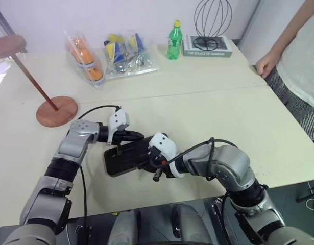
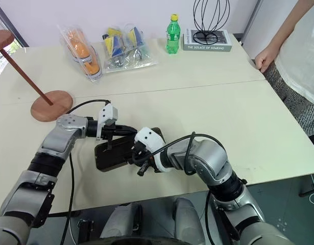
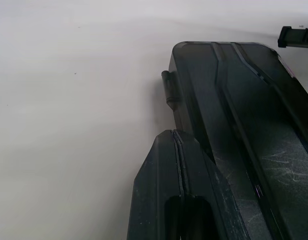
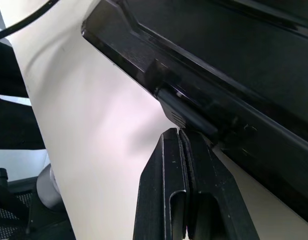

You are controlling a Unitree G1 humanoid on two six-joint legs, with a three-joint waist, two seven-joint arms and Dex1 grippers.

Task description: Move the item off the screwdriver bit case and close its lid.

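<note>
The screwdriver bit case [image 1: 127,158] lies dark and flat near the table's front edge, its smoky lid [image 3: 244,125] lowered over it. Whether it is latched I cannot tell. My left gripper [image 1: 136,136] is shut and empty, its fingertips [image 3: 174,142] resting at the lid's far edge beside a small hinge. My right gripper [image 4: 180,134] is also shut and empty. It points at the black latch [image 4: 186,116] on the case's near edge. The item [image 1: 56,111], a reddish-brown wooden stand with a thin rod and a top disc [image 1: 8,45], stands on the table at the far left, well apart from the case.
Bags of orange [image 1: 85,61] and yellow-blue [image 1: 123,53] goods, a green bottle [image 1: 174,41] and a book [image 1: 207,47] under a wire ornament line the back. A person [image 1: 299,61] stands at the right, one hand [image 1: 264,65] on the table edge.
</note>
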